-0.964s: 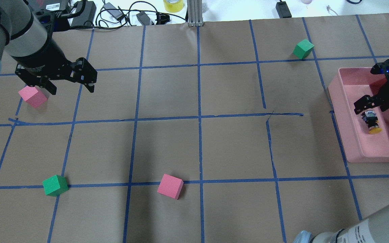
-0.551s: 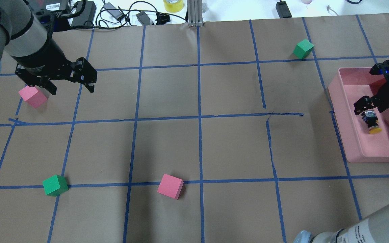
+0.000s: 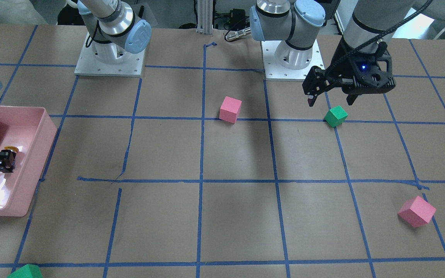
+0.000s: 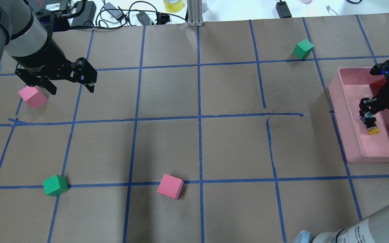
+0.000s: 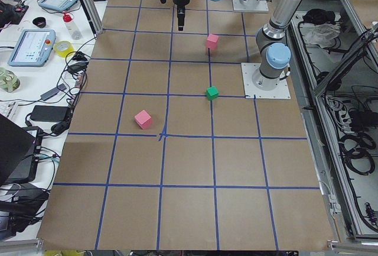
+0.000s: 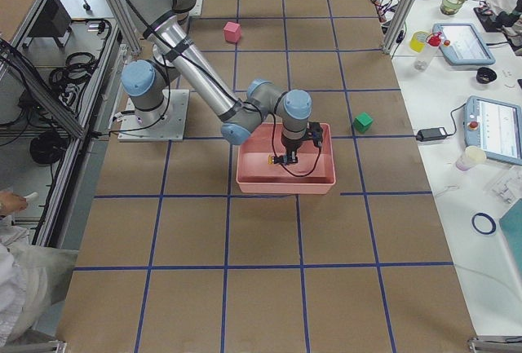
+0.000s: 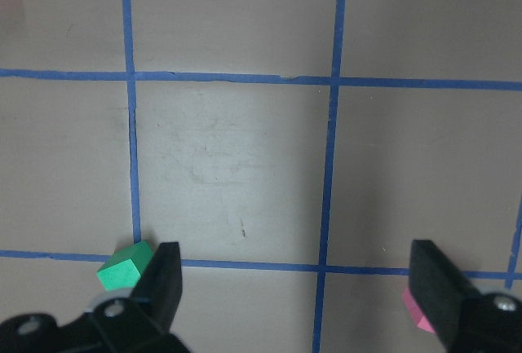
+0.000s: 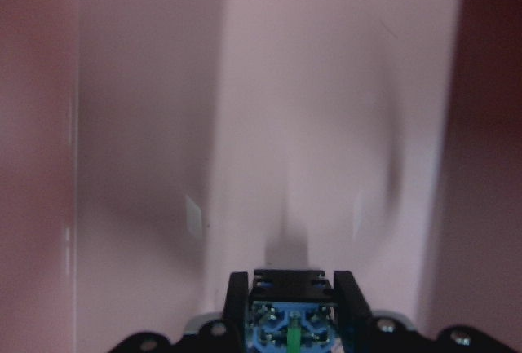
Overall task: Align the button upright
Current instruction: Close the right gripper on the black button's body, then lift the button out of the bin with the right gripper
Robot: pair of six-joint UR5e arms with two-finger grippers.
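Observation:
The button (image 4: 370,123) lies on its side in the pink bin (image 4: 344,135), with its yellow cap (image 4: 372,131) toward the robot's side. My right gripper (image 4: 367,107) is down in the bin and shut on the button's base block. In the right wrist view the two fingers (image 8: 236,302) press on either side of the blue-topped base (image 8: 292,322). The front-facing view shows the cap (image 3: 12,148) just beyond the right gripper (image 3: 1,160). My left gripper (image 4: 72,88) is open and empty above the table, next to a pink cube (image 4: 32,96).
On the table are a green cube (image 4: 55,185), two pink cubes (image 4: 170,186) and a far green cube (image 4: 303,49). The left wrist view shows a green cube (image 7: 124,266) beside one finger. The bin walls stand close around the right gripper.
My right gripper's fingers have closed on the button's base; a second ago they stood open around it. The left arm has not moved.

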